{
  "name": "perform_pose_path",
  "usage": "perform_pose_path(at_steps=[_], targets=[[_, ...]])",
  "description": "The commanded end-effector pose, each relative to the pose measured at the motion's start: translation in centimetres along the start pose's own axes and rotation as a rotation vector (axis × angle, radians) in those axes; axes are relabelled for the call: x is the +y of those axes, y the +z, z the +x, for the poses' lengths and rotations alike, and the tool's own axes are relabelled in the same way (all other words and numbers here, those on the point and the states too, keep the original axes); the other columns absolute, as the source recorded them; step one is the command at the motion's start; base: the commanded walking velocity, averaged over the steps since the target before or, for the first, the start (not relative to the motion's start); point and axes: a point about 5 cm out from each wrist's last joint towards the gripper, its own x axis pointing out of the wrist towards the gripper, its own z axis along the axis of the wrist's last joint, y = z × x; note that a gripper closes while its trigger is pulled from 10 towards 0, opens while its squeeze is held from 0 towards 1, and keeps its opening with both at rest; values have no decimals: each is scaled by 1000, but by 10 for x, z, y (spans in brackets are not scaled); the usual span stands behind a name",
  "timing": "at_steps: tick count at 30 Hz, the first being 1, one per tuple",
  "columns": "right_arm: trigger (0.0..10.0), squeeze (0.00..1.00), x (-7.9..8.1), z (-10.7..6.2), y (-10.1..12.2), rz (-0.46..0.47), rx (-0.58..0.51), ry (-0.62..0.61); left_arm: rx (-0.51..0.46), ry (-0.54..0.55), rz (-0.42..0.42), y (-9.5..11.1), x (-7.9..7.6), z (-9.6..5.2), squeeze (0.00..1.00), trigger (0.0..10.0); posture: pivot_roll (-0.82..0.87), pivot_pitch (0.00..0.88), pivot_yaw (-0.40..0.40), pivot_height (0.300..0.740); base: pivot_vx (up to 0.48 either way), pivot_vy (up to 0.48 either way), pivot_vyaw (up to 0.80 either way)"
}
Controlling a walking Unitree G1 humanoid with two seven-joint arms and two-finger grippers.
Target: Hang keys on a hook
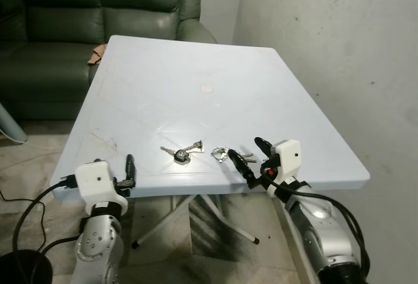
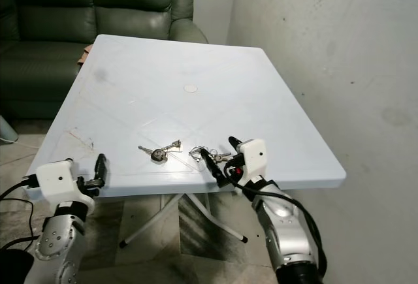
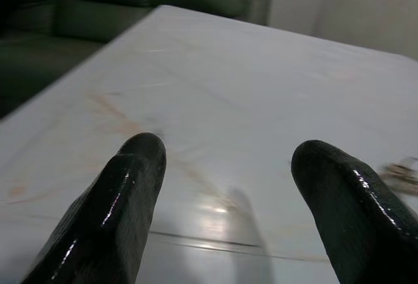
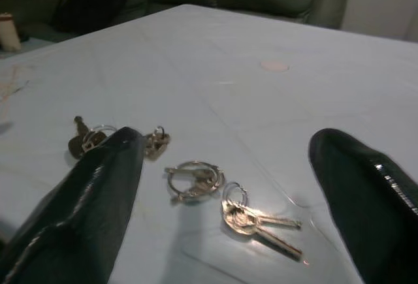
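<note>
Right gripper (image 4: 215, 186) is held with jaws spread over the keys (image 4: 258, 222) lying at the near table (image 1: 196, 55) edge, apparently for a grasp; left gripper (image 3: 228, 212) is kept open, empty.

Keys (image 3: 400, 172) blurred, cut by edge

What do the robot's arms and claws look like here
Both arms are silver metal with rounded joints. Each wrist carries a white boxy housing, and black cables loop along both forearms. The left claw and right claw each have two long, glossy black fingers with rounded tips. A small red spot shows on the right wrist housing.
</note>
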Motion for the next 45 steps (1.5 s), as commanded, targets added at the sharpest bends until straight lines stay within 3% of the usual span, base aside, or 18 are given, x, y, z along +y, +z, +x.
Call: perform_pose_path(at_steps=[1,13,16,26,35,41,45], targets=[[10000,0,-7,2,4,-9,12,-1,8,-34,-5,0,-5,1,0,10000,20,0,-93,740,0,0,0],[10000,0,-17,12,9,-63,70,71,10,-116,22,2,-11,0,0,10000,28,0,-101,740,0,0,0],[10000,0,-14,18,7,-63,97,92,11,-202,48,2,-21,-4,0,10000,31,0,-100,740,0,0,0],[10000,0,-14,33,4,-72,138,154,30,-342,87,0,-41,-15,0,10000,42,29,-104,740,0,0,0],[10000,0,-9,50,-2,-41,217,158,41,-370,93,1,-45,-21,0,10000,47,61,-104,740,0,0,0],[10000,0,-5,54,-10,15,266,161,46,-367,90,1,-45,-24,0,10000,56,65,-107,740,0,0,0],[10000,0,-5,55,-13,0,284,150,50,-363,92,1,-44,-25,0,10000,60,67,-108,740,0,0,0]])
